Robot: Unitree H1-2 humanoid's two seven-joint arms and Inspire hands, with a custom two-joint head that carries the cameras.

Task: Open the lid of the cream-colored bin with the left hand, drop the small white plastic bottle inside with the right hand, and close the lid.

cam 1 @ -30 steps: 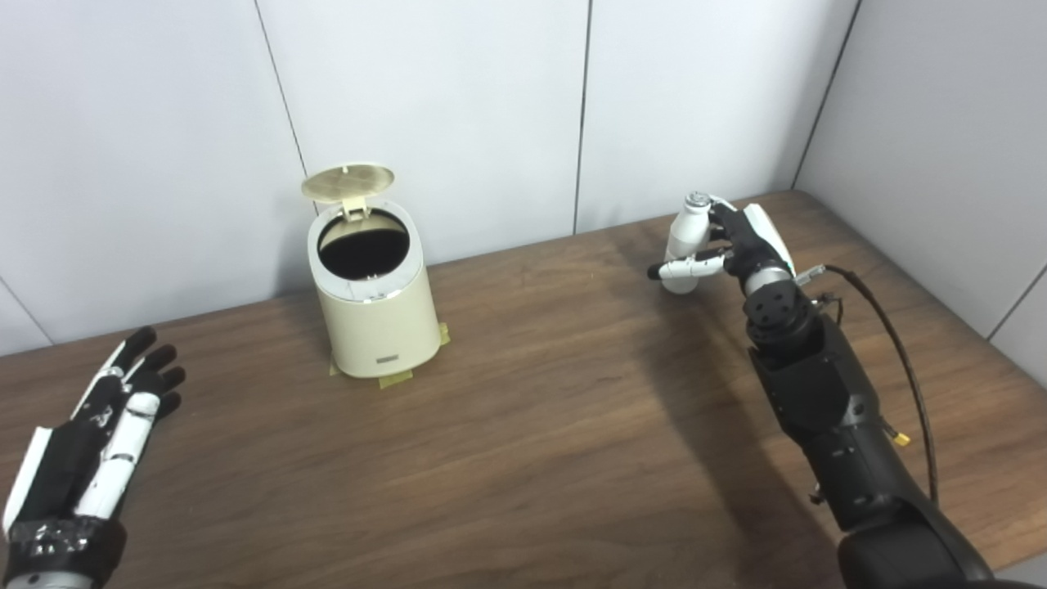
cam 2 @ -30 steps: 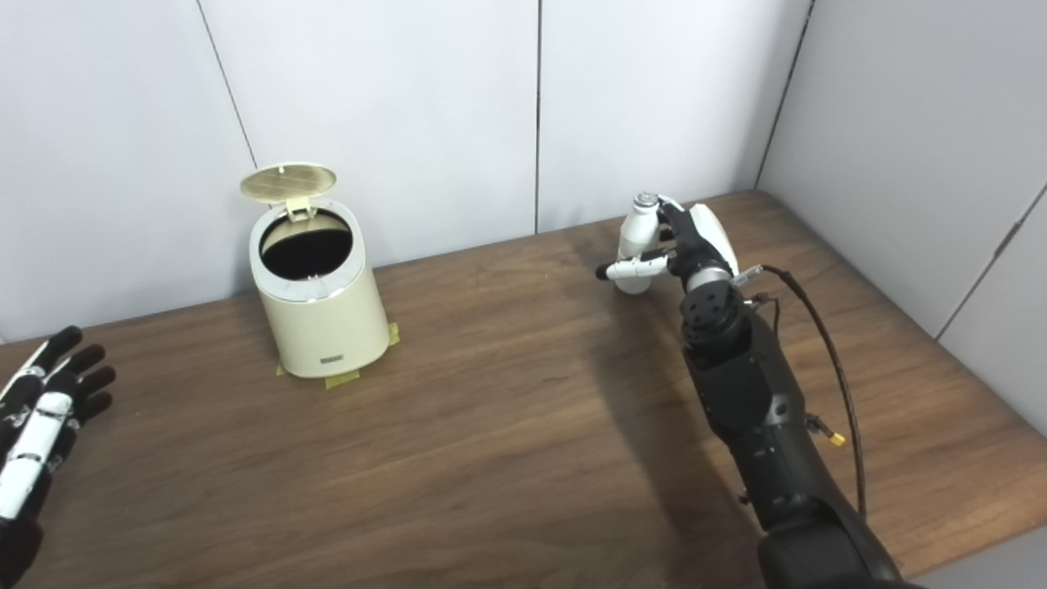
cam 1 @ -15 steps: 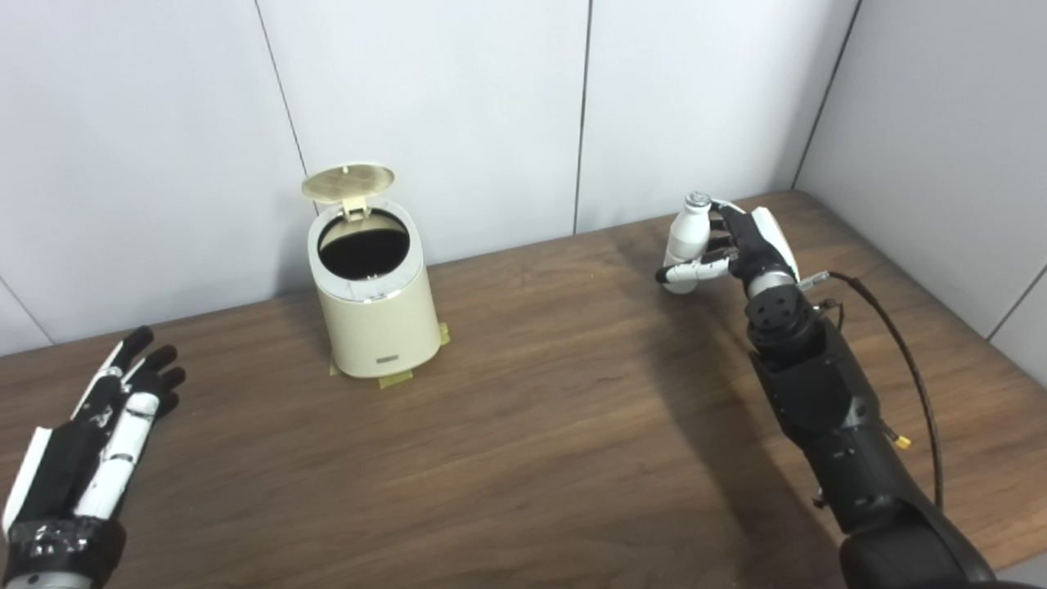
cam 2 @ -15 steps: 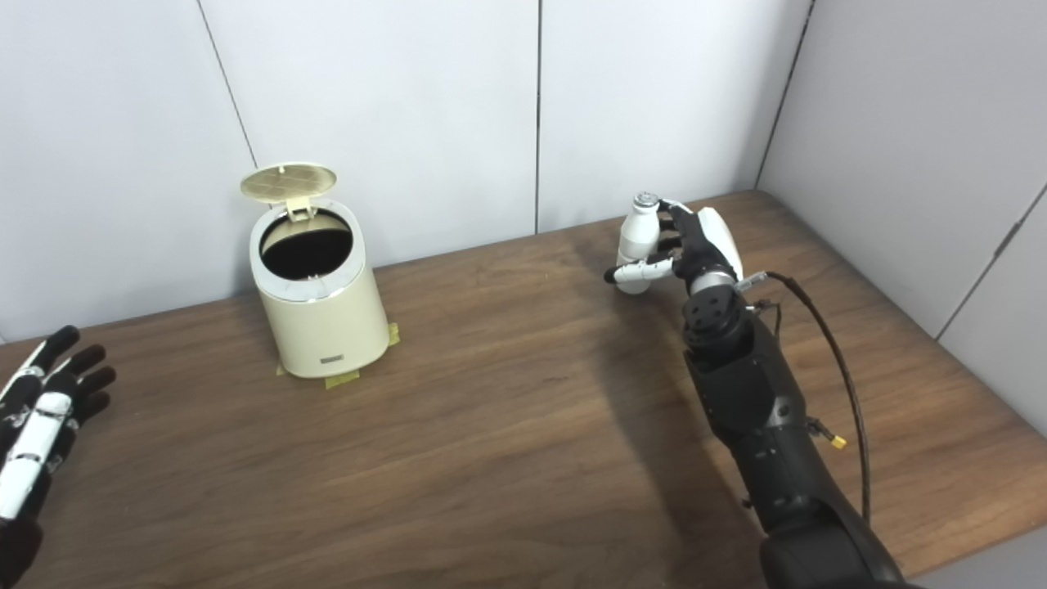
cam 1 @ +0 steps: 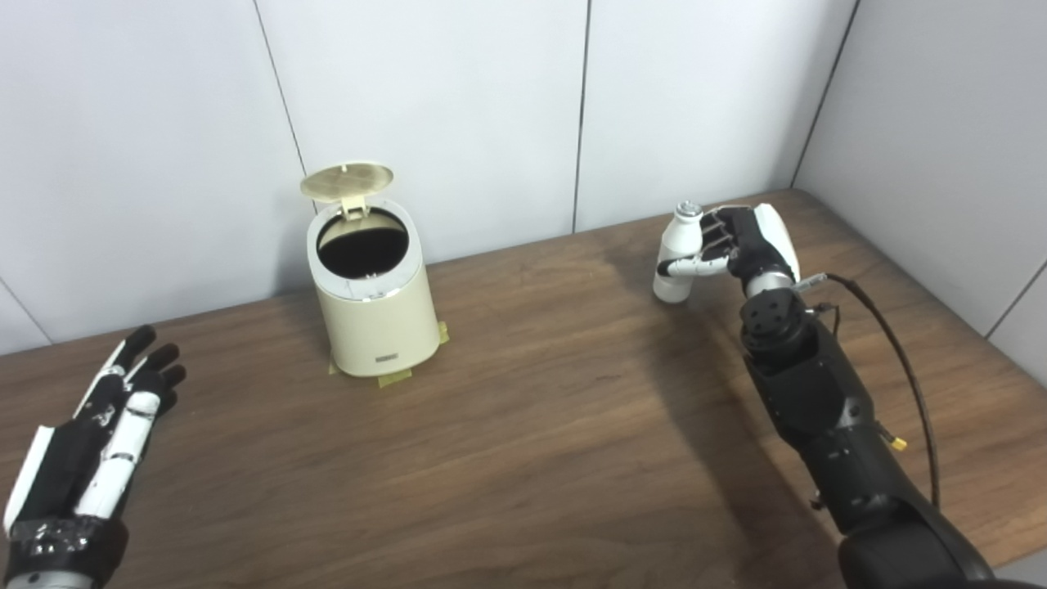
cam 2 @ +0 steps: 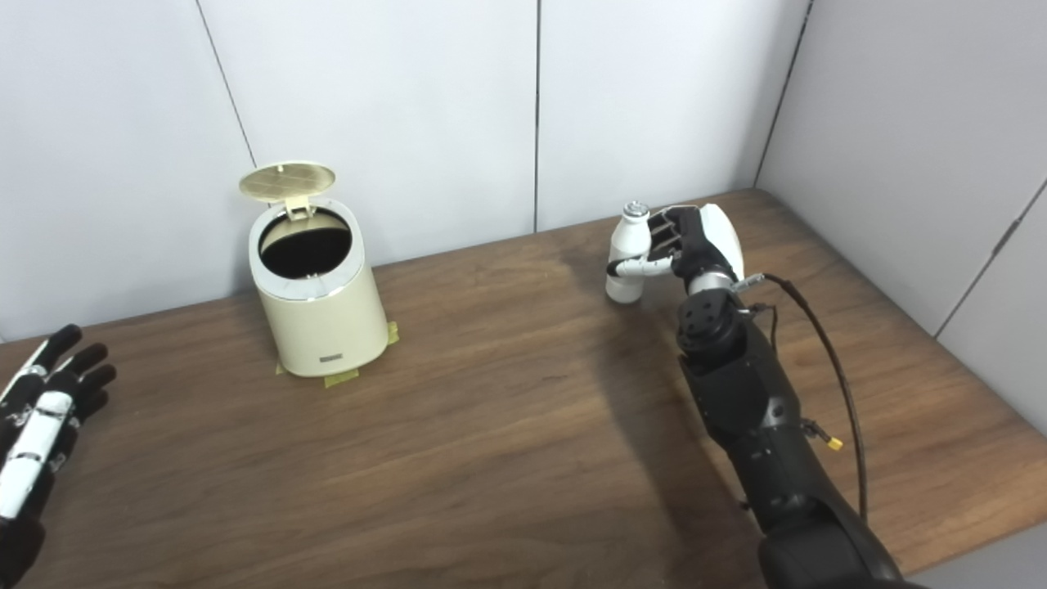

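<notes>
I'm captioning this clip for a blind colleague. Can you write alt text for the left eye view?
The right hand grips a small white bottle upright, at the far right of a wooden table. Far to its left stands a cream bin with its lid flipped up; the left hand hovers open over the table's near left.

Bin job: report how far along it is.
Done: the lid of the cream bin stands open; the left hand hovers open, away from it. In hand: the right hand grips the white bottle far to the bin's right. Left: carry, drop, close.
</notes>
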